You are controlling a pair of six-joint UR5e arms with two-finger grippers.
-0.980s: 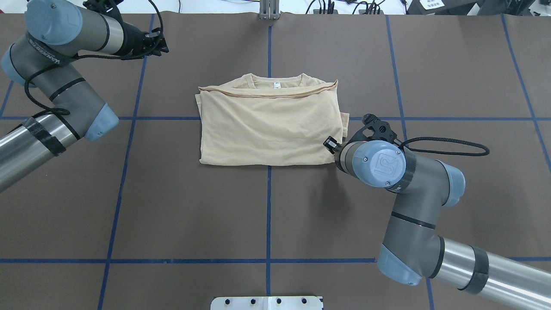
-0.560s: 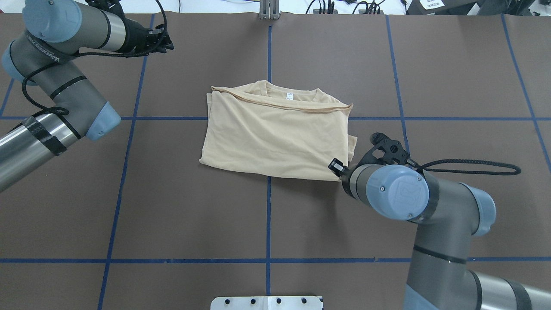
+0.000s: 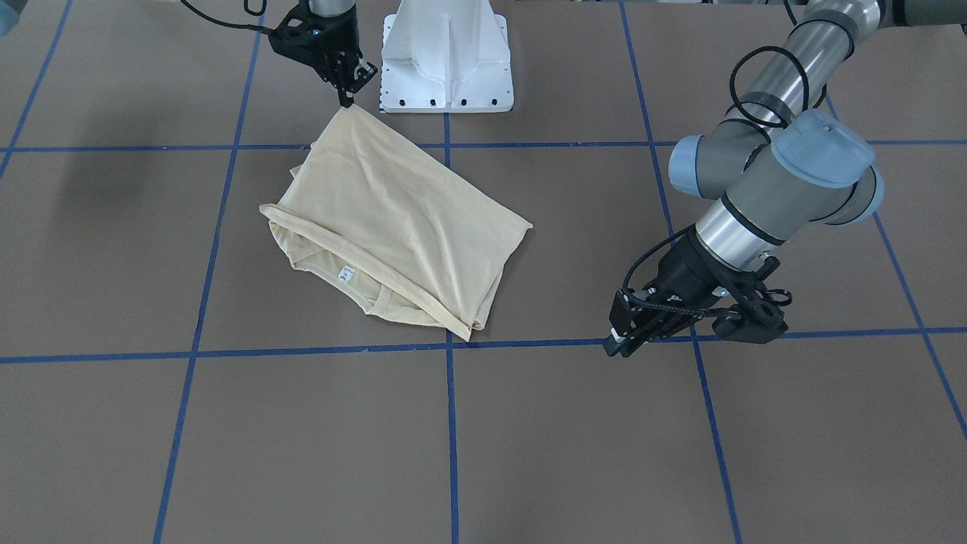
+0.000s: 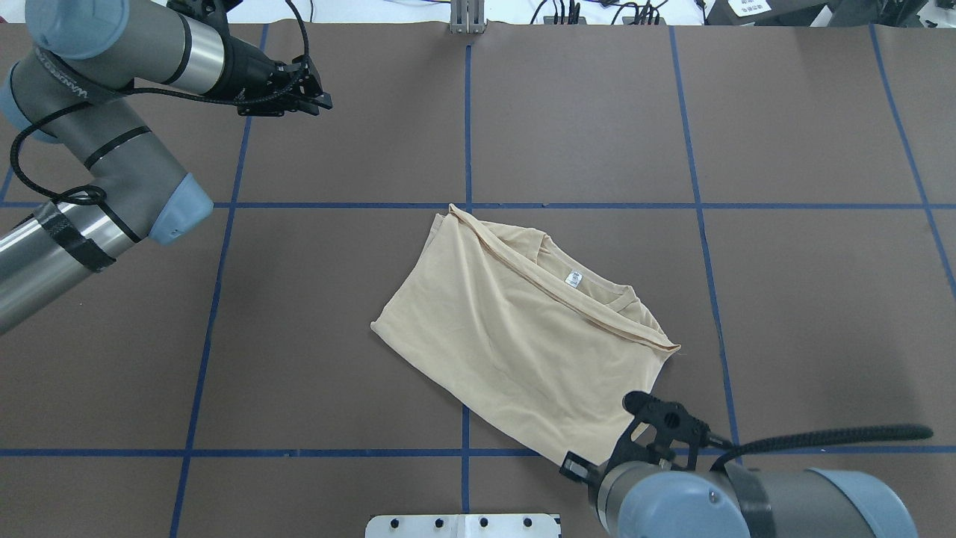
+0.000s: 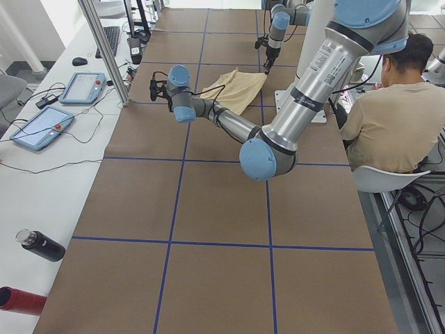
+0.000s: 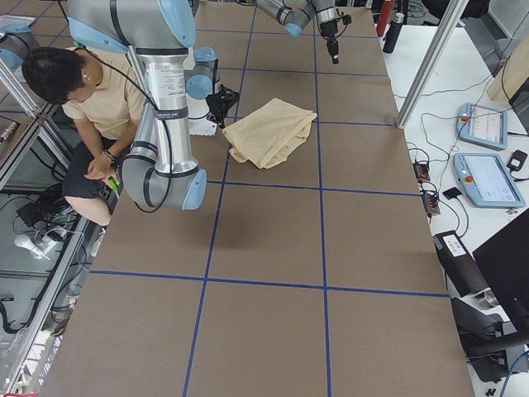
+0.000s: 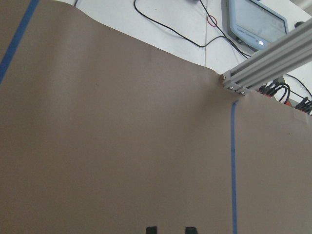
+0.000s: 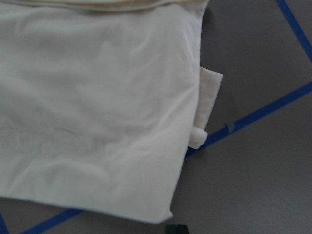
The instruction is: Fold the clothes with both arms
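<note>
The cream-yellow shirt (image 4: 515,336) lies folded and skewed on the brown table, its white neck label (image 4: 573,279) facing up and the print hidden. It also shows in the front view (image 3: 393,219) and the right wrist view (image 8: 97,112). My right gripper (image 3: 347,98) is shut on the shirt's near corner, close to the pedestal; in the overhead view the right gripper (image 4: 590,467) is half hidden under its wrist. My left gripper (image 4: 323,97) is open and empty, over bare table at the far left, well away from the shirt. It also shows in the front view (image 3: 616,344).
The white pedestal base (image 3: 446,75) stands just behind the held corner. An aluminium post (image 7: 263,63) rises at the table's far edge. A seated operator (image 5: 382,111) is beside the base. Control tablets (image 5: 83,87) and cables lie on the side bench.
My right gripper has pulled the shirt's corner back toward the robot base; the shirt has slid nearer and turned clockwise. My left gripper has moved a little to the right.
</note>
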